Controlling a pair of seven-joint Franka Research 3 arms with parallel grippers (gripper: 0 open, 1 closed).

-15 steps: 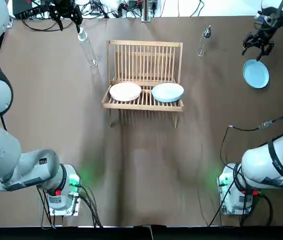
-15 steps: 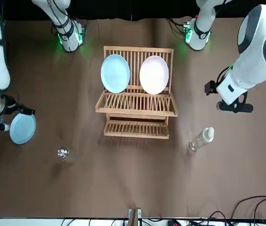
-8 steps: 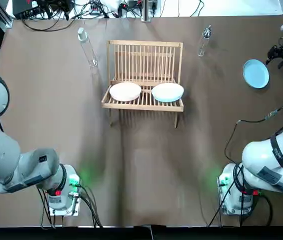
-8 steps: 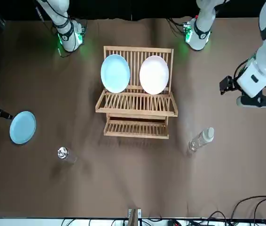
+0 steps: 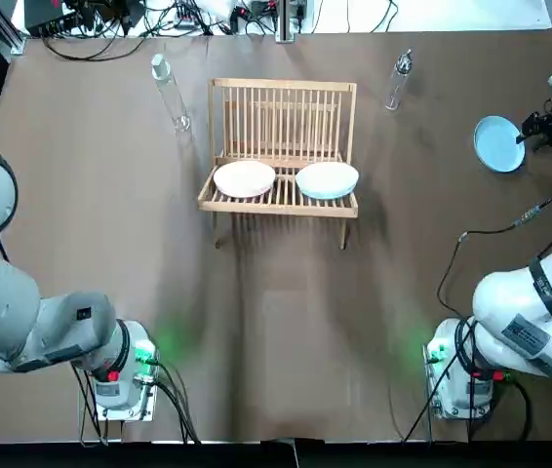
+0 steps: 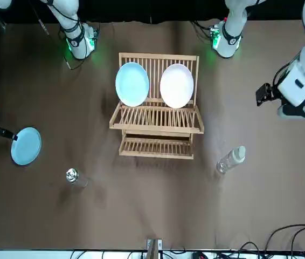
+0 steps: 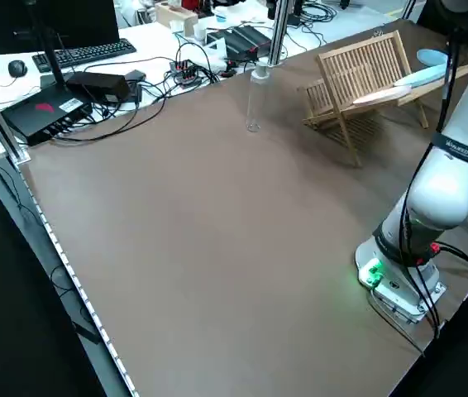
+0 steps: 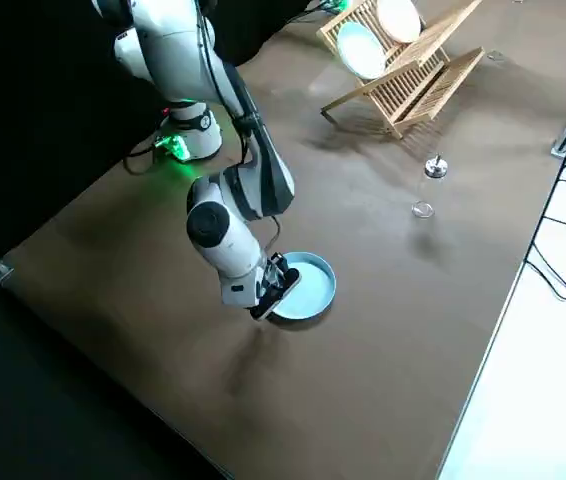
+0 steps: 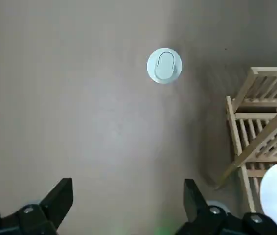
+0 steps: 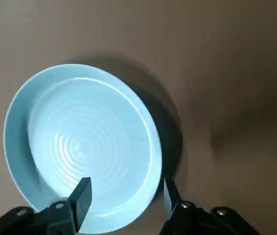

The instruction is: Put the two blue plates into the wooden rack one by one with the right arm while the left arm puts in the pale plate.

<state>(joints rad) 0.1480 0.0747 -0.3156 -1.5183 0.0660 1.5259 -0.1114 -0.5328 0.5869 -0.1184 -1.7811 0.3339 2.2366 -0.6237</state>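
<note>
1 blue plate [image 5: 327,179] and the pale plate [image 5: 245,178] already stand in the wooden rack [image 5: 281,107], so I judge the step is picking up the 2nd blue plate [image 10: 82,147], flat on the surface [image 5: 403,292] well off to the rack's right. My right jaws are spread astride its rim and should next clench there and lift; my left jaws hang released above the surface left of the rack. I can read no brand or writing.

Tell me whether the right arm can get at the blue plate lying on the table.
Probably yes. The right gripper hangs open at the rim of the blue plate, with nothing between them; the left gripper is far off, beyond the wooden rack.
</note>
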